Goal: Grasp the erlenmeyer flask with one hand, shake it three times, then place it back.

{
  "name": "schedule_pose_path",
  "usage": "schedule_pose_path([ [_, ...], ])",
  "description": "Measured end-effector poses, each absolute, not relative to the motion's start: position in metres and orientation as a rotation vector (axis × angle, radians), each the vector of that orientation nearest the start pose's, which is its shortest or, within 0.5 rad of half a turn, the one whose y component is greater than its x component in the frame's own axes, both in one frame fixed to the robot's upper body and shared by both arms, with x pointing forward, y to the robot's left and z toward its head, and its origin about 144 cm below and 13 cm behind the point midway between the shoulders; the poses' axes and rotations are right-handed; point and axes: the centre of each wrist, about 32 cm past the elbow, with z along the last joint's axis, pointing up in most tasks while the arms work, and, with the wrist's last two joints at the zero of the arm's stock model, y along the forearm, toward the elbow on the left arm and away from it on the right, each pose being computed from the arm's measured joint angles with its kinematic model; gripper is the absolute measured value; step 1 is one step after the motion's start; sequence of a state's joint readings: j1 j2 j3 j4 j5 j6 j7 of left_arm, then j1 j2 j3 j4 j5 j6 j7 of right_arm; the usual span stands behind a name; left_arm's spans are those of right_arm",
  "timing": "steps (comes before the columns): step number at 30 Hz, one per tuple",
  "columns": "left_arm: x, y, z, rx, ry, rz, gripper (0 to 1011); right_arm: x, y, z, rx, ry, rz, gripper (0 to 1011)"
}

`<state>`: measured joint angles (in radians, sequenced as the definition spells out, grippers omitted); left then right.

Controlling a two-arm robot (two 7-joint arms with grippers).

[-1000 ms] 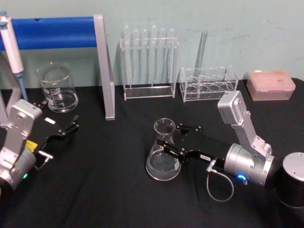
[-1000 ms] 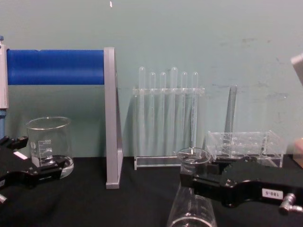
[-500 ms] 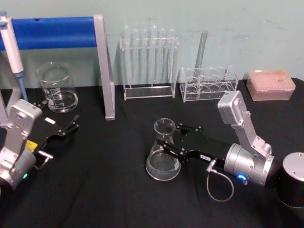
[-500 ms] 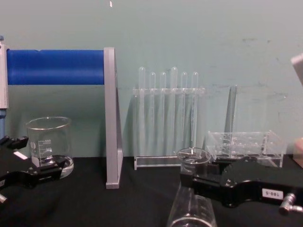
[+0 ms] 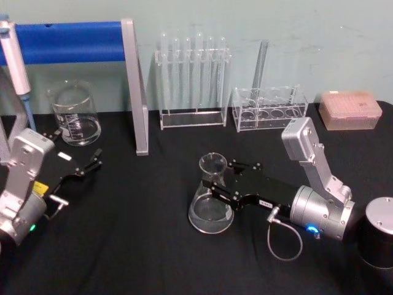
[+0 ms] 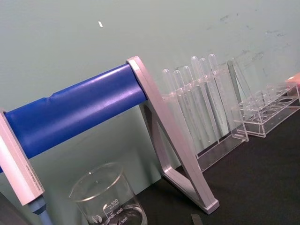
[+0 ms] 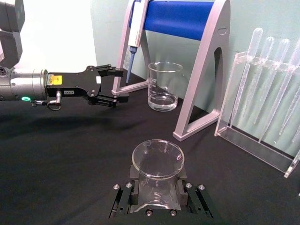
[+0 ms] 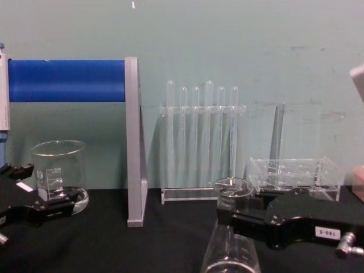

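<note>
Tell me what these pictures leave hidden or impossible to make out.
- Erlenmeyer flask base: cut off by the chest view's bottom edge.
- Flask neck in the right wrist view: covered low down by the right tool.
- Beaker bottom: cut by the left wrist view's edge.
- Flask graduations: too faint to read.

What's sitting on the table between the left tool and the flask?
Nothing: the head view shows bare black cloth from the left tool to the flask.

Head view looks down over the table; chest view looks level across it, both sharing the erlenmeyer flask (image 5: 211,198) in the right hand (image 5: 221,180)
</note>
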<state>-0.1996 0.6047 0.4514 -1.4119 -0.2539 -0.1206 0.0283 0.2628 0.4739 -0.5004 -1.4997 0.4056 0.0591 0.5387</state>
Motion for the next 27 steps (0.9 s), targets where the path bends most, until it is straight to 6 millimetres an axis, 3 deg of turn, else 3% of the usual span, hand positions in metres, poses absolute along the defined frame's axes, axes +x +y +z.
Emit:
schedule_pose_path([
  [6,0.4886,0.3097,1.1398,0.304,-0.285,1.248,1001,0.5011,-0.2346,1.1698,-0.17,-0.009,-0.627,517],
  [16,0.4886,0.3097,1.1398,0.305,-0.285,1.248,1001,0.5011,-0.2346,1.1698,-0.17,-0.009,-0.627,844],
  [22,0.4886,0.3097,1.1398,0.304,-0.285,1.248,1001,0.5011,-0.2346,1.1697,-0.17,-0.009,-0.627,991],
  [27,0.4886,0.3097,1.1398,0.304,-0.285,1.248,1001,0.5011,-0.2346,1.1697,-0.17,-0.009,-0.627,1003],
])
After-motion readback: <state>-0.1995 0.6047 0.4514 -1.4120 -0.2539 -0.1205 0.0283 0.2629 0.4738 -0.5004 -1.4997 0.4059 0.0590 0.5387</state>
